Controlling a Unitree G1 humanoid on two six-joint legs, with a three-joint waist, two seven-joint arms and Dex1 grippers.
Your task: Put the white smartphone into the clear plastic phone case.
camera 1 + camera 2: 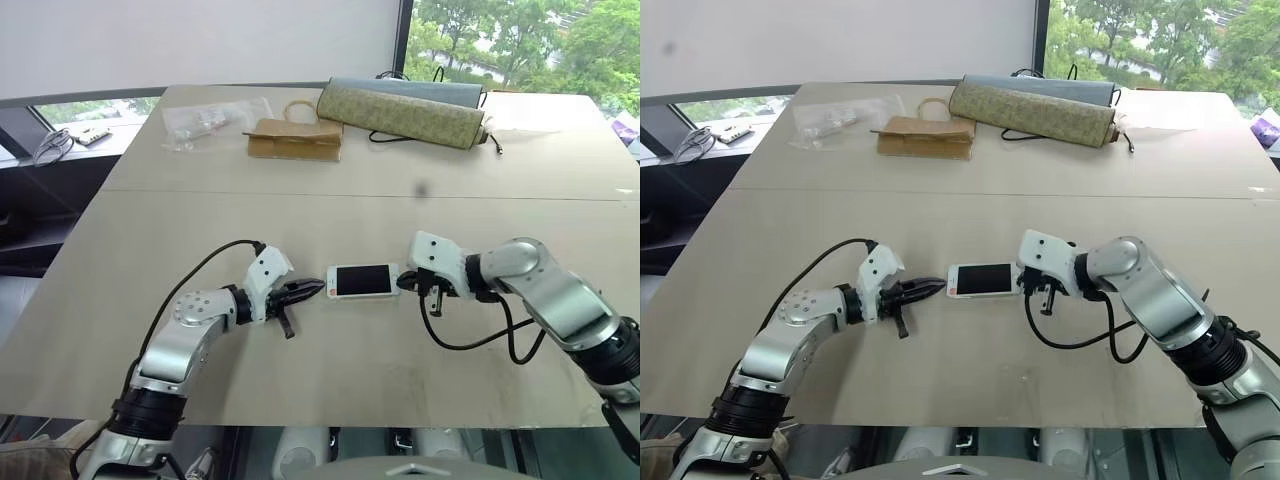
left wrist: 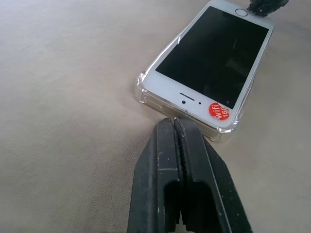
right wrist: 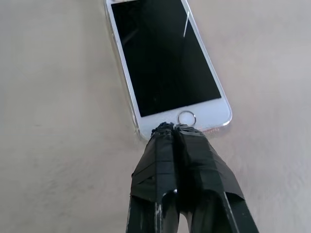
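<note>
**Phone lies in its case, pinched at both short ends**

On the left, the left gripper (image 1: 305,291) has its jaws together, and the tips touch the left short end of the clear plastic phone case (image 2: 146,93), at the end with the earpiece and a red sticker (image 2: 220,111).

In the middle of the table (image 1: 330,370), on the near half, the white smartphone (image 1: 362,280) lies flat with the screen up. It appears already seated in the case, whose clear rim shows around its corners.

On the right, the right gripper (image 1: 410,283) also has its jaws together, with the tips resting at the home button end.

I judge the phone to be light, stiff and smooth, with a glass face that may scratch or slip under hard fingertips. The case is thin and a little flexible. The best hold is probably across the long side edges, not on the glass; pressing on the white bezels near the corners should seat it fully.
</note>
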